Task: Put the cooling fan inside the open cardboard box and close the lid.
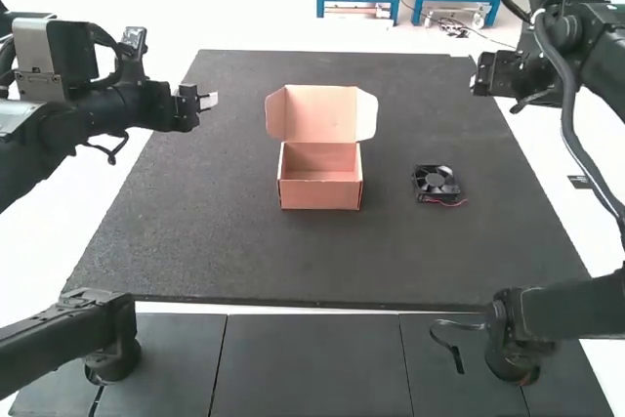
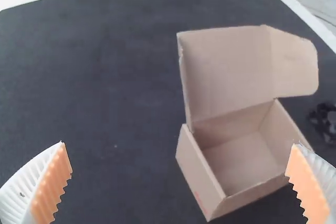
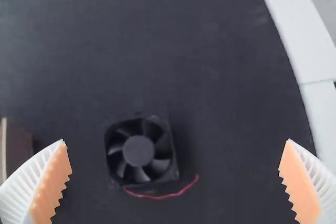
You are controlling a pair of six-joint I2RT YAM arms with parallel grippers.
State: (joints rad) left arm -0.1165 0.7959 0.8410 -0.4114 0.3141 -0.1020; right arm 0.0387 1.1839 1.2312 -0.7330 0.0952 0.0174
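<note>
The cardboard box (image 1: 320, 178) is sitting open, its bare floor showing; the cooling fan (image 1: 436, 184) is lying beside it. The left gripper (image 1: 207, 100) and right gripper (image 3: 175, 142) are both gaping wide.

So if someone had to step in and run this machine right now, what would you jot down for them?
Left gripper: jaws open, empty, raised over the mat left of the cardboard box.
Right gripper: jaws open, empty, raised at the mat's far right, beyond the cooling fan.
The box stands mid-mat, empty, with its lid up at the back.
The fan lies flat to the right of the box, apart from it, with its red wire alongside.
Done: nothing yet.
Left: pick up the fan, put it in the box, close the lid.
</note>
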